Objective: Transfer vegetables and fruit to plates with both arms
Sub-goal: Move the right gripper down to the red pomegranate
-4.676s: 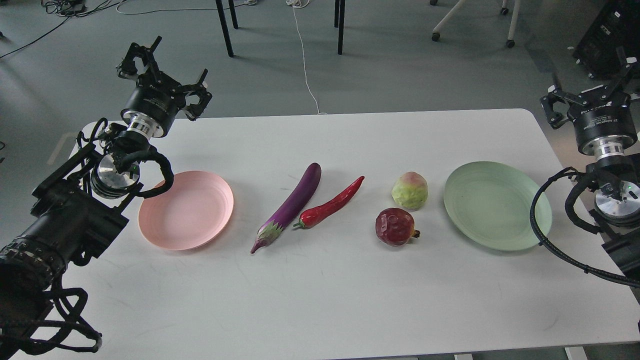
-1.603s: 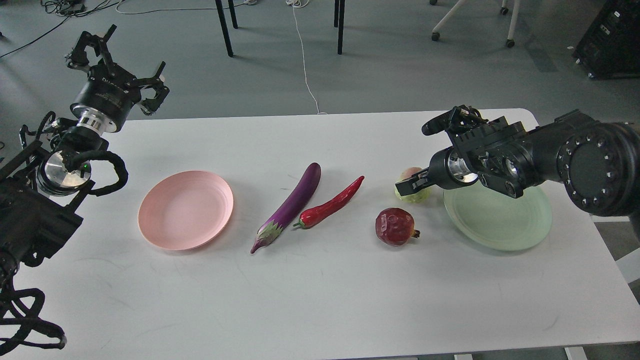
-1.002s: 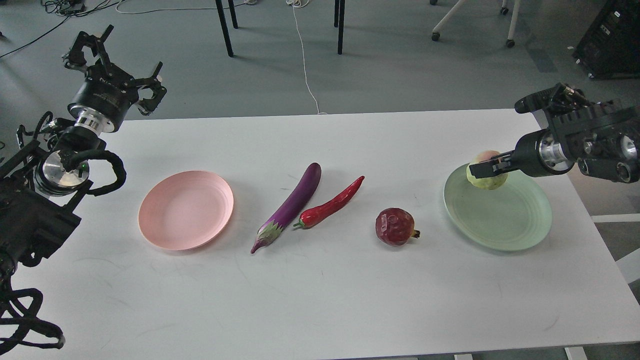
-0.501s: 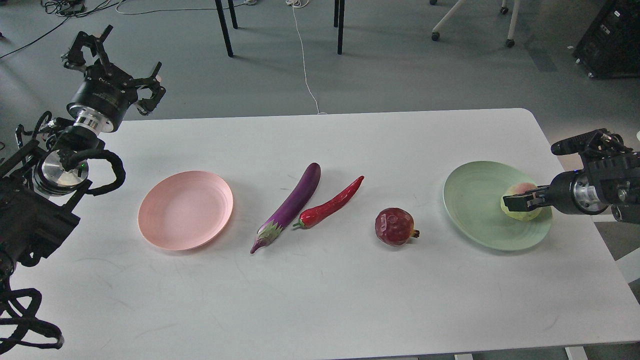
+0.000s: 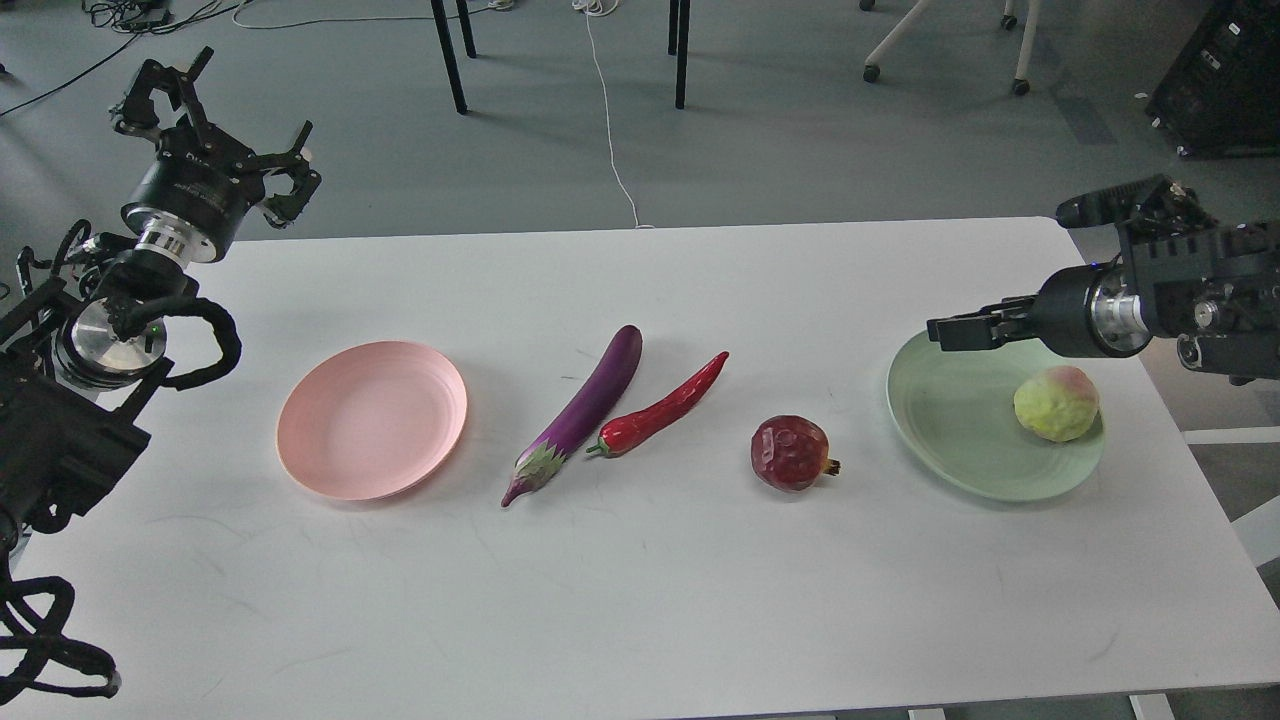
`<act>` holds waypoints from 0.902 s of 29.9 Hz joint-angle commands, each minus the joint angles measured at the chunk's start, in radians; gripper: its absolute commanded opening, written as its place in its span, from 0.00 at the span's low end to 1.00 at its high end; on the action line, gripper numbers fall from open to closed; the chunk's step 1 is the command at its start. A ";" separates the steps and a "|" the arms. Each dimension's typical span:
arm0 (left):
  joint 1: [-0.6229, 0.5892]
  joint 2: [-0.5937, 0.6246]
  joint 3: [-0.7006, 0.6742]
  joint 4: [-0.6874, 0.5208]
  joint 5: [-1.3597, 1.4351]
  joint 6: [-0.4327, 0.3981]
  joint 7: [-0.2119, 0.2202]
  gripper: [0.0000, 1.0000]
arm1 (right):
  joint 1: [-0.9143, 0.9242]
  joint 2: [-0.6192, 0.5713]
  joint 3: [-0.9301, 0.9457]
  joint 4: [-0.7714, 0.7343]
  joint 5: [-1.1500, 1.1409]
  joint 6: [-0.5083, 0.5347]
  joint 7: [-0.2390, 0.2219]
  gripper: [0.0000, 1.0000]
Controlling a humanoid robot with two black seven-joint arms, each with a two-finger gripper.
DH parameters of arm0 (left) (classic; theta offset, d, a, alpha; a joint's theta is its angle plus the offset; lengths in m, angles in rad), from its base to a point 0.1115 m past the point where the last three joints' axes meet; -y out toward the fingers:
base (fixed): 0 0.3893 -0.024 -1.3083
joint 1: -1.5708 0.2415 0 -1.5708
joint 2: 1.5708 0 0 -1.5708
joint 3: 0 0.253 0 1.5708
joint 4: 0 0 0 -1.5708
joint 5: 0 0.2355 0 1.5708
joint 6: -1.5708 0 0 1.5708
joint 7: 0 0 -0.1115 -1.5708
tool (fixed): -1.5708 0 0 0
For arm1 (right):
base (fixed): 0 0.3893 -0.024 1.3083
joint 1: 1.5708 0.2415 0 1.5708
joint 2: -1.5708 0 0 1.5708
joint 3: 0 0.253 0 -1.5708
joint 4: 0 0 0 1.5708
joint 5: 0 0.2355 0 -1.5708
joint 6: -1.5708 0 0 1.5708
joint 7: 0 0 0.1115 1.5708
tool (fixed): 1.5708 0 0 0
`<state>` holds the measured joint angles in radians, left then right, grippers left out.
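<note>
The yellow-green fruit (image 5: 1057, 403) lies free on the right part of the mint green plate (image 5: 950, 425). My right gripper (image 5: 947, 332) hovers empty over the plate's far left rim, pointing left, apart from the fruit. The dark red pomegranate (image 5: 790, 452) sits on the table left of the green plate. The purple eggplant (image 5: 585, 405) and the red chili (image 5: 665, 405) lie side by side at the table's middle. The pink plate (image 5: 370, 420) at the left holds nothing. My left gripper (image 5: 215, 120) is raised beyond the table's far left corner, claws spread and empty.
The white table (image 5: 640, 600) carries everything; its right edge runs close to the green plate. Chair and table legs (image 5: 448, 55) and a white cable (image 5: 610, 140) are on the floor beyond the far edge.
</note>
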<state>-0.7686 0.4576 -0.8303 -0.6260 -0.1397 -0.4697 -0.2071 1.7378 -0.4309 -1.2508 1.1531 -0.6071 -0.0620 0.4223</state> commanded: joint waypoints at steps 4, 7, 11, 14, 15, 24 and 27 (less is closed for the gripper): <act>-0.001 0.018 0.000 0.000 0.000 0.000 0.002 0.98 | 0.112 0.158 0.018 0.168 -0.002 -0.005 0.000 0.96; -0.001 0.029 0.000 0.000 0.000 0.000 0.002 0.98 | 0.112 0.247 0.016 0.175 0.003 -0.012 0.000 0.96; 0.000 0.039 0.002 0.000 0.000 -0.004 0.000 0.98 | 0.105 0.328 0.010 0.174 0.009 -0.012 0.000 0.96; 0.002 0.043 0.000 0.000 0.000 -0.007 0.000 0.98 | 0.094 0.365 0.007 0.168 0.009 -0.015 0.003 0.95; 0.002 0.043 0.000 0.000 0.000 -0.007 0.002 0.98 | 0.088 0.374 0.005 0.168 0.009 -0.019 0.007 0.94; 0.020 0.043 -0.001 0.000 0.000 -0.010 0.000 0.98 | 0.034 0.431 -0.114 0.134 0.009 -0.110 0.016 0.94; 0.022 0.043 -0.001 0.000 0.000 -0.010 0.000 0.98 | 0.022 0.431 -0.128 0.117 0.009 -0.114 0.016 0.94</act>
<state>-0.7486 0.5015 -0.8312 -0.6258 -0.1396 -0.4801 -0.2071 1.7708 -0.0006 -1.3635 1.2865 -0.5979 -0.1678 0.4388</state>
